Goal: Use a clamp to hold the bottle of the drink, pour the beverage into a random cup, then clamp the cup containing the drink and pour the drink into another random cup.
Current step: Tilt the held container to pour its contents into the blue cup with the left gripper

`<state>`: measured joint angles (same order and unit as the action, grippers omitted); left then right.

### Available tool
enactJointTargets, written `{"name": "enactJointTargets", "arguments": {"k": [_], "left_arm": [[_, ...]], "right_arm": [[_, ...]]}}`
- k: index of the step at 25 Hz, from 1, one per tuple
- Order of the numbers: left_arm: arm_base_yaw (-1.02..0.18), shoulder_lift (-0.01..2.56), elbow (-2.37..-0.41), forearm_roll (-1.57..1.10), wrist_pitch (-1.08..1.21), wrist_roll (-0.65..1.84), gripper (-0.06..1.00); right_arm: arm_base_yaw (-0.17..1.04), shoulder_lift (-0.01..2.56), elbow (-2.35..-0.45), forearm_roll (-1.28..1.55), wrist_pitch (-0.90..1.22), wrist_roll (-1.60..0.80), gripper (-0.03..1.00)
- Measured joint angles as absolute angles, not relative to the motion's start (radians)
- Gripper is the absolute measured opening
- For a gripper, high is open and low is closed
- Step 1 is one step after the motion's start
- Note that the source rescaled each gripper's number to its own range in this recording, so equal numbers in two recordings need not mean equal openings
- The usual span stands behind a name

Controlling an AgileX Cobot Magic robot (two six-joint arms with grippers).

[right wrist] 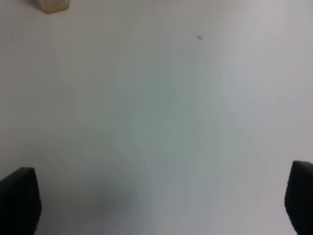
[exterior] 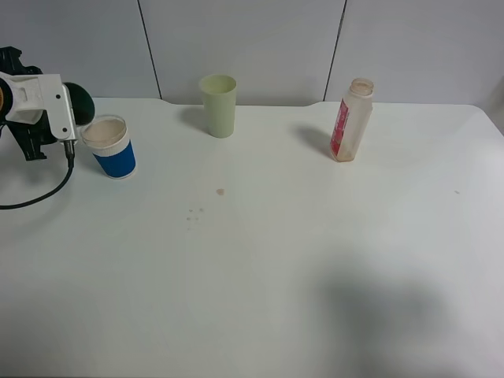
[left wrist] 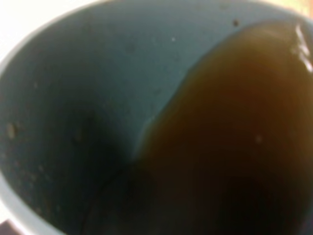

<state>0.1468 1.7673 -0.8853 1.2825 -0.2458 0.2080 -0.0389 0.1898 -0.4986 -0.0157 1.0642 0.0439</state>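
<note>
White tabletop (exterior: 276, 276) is carrying, in the high view, the blue-banded cup (exterior: 111, 150), a yellow-green cup (exterior: 218, 105) and the bottle (exterior: 352, 120), all upright and well apart. The left gripper (exterior: 69, 110) is hanging just beside the banded cup. In the left wrist view, the teal tumbler (left wrist: 73, 98) is sitting tilted, clamped by the pressed-together jaws, the beverage (left wrist: 225, 147) pooling against its rim. In the right wrist view, the right gripper (right wrist: 161, 205) is standing spread wide above the tabletop.

left claw (exterior: 67, 110) clamped | right claw (right wrist: 161, 205) wide open, angled down
</note>
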Motion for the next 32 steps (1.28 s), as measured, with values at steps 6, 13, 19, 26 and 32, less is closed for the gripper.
{"name": "enactJointTargets", "arguments": {"k": [6, 13, 19, 26, 32], "left_arm": [[0.147, 1.749, -0.885, 1.291, -0.232, 0.216, 0.0], [0.147, 1.724, -0.887, 1.296, -0.231, 0.234, 0.0], [0.135, 1.724, -0.89, 1.296, -0.224, 0.234, 0.0], [0.135, 1.724, -0.893, 1.311, -0.22, 0.239, 0.0], [0.135, 1.724, -0.895, 1.32, -0.207, 0.286, 0.0]], "right_arm": [[-0.039, 0.19, -0.499, -0.016, 1.064, 0.044, 1.0], [-0.039, 0.19, -0.499, -0.016, 1.064, 0.044, 1.0], [-0.039, 0.19, -0.499, -0.016, 1.064, 0.044, 1.0], [-0.039, 0.19, -0.499, -0.016, 1.064, 0.044, 1.0], [-0.039, 0.19, -0.499, -0.016, 1.064, 0.044, 1.0]]}}
